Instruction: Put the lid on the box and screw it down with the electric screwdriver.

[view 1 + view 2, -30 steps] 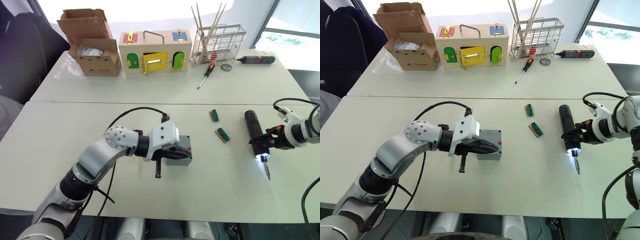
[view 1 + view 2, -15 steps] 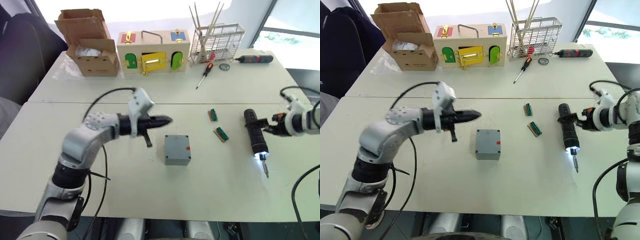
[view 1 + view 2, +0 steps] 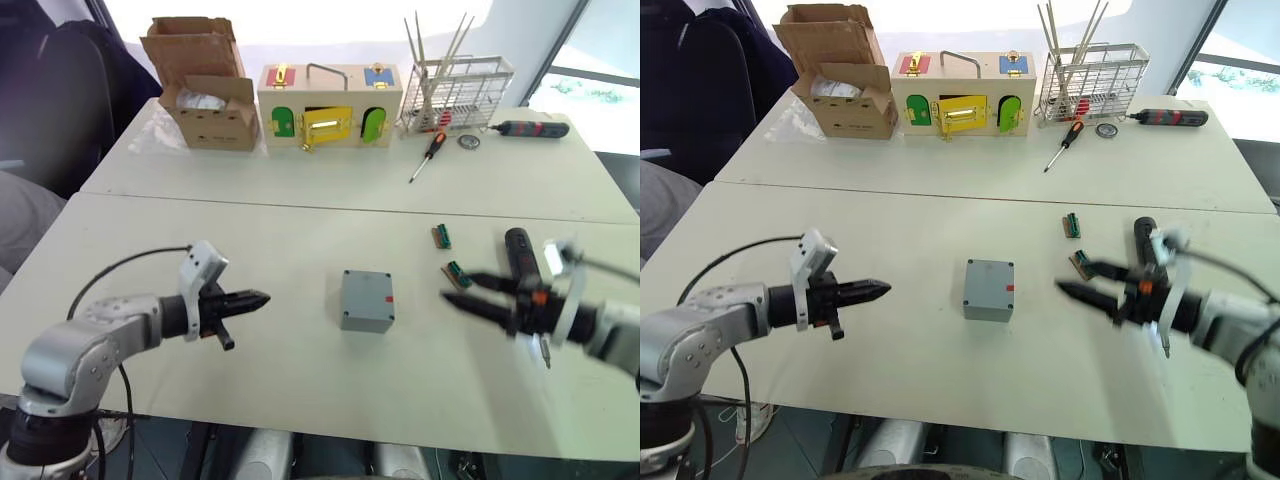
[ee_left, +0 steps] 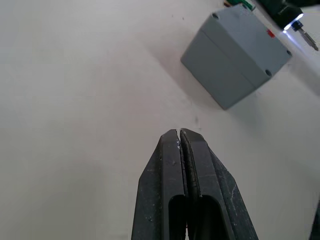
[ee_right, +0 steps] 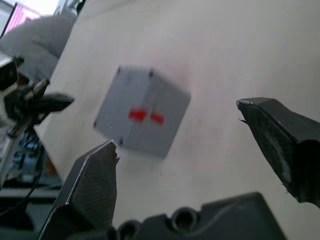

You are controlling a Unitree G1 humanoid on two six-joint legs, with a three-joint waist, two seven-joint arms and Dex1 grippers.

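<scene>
The grey box stands mid-table with the lid on top of it and a red mark on its side. My left gripper is shut and empty, hovering to the left of the box and pointing at it. My right gripper is open to the right of the box, fingers spread toward it with nothing between them. The electric screwdriver lies on the table just behind the right gripper, its tip light on. The right wrist view has the box between the spread fingers, at a distance.
Two small green-topped blocks lie between the box and the electric screwdriver. Along the far table stand a cardboard carton, a wooden box with coloured doors, a wire rack, a hand screwdriver and a black tool.
The camera has shifted. My left gripper drew back left from the box, still shut. My right gripper left the electric screwdriver lying on the table and swung left toward the box, open.
</scene>
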